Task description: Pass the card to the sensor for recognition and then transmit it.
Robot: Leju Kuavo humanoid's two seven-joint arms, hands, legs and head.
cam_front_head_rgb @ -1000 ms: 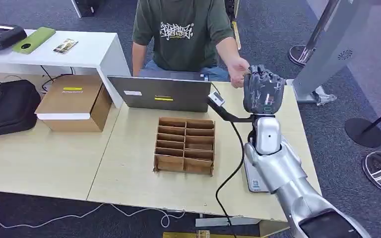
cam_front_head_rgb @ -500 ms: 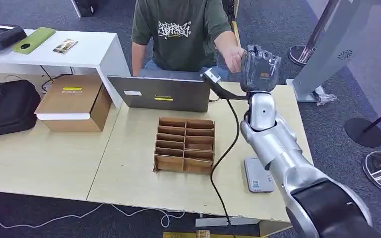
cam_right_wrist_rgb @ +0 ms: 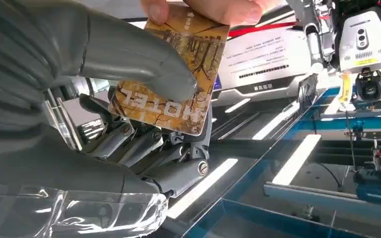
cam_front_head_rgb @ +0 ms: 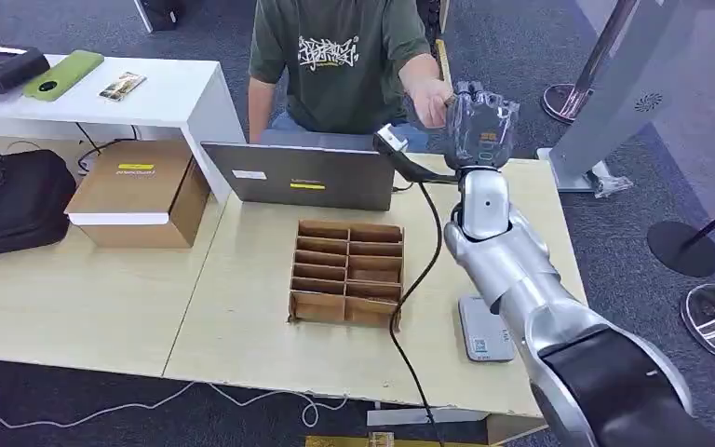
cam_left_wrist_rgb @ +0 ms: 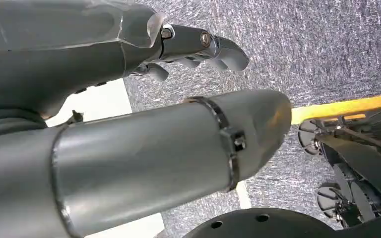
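**Card raised to the person's hand at the far right**

Since the earlier frames the right arm has swung farther away and slightly left, so the white flat card sensor [cam_front_head_rgb: 484, 327] at the near right of the pale wooden bench [cam_front_head_rgb: 84, 298], covered by the forearm a second ago, now lies in plain sight. That suggests the recognition step is behind and the passing-on is under way.

From the left of the scene: a black fabric bag [cam_front_head_rgb: 9, 200] with a soft, slumped outline, then a closed brown cardboard box [cam_front_head_rgb: 140, 191] with a yellow label. At the centre stands a grey laptop [cam_front_head_rgb: 303, 175] with its lid up, and nearer than it a brown cardboard divider tray [cam_front_head_rgb: 346, 273] of thin, matte partitions forming two columns of narrow slots. A black cable [cam_front_head_rgb: 419, 279] runs across the bench beside it.

At the far right, the right robot hand [cam_front_head_rgb: 478, 126], dark and glossy under a clear cover, is up near the person's hand [cam_front_head_rgb: 428, 101]. The wrist view shows the thick grey thumb pressing the golden-brown patterned hotel card [cam_right_wrist_rgb: 171, 77], a thin, stiff rectangle with rounded corners, against the darker fingers [cam_right_wrist_rgb: 144, 144]. The person's fingertips [cam_right_wrist_rgb: 218, 10] already pinch its far edge, so both hold it; release looks like the remaining step.

The left robot hand [cam_left_wrist_rgb: 129, 114] hangs over grey carpet, fingers loosely apart, holding nothing.
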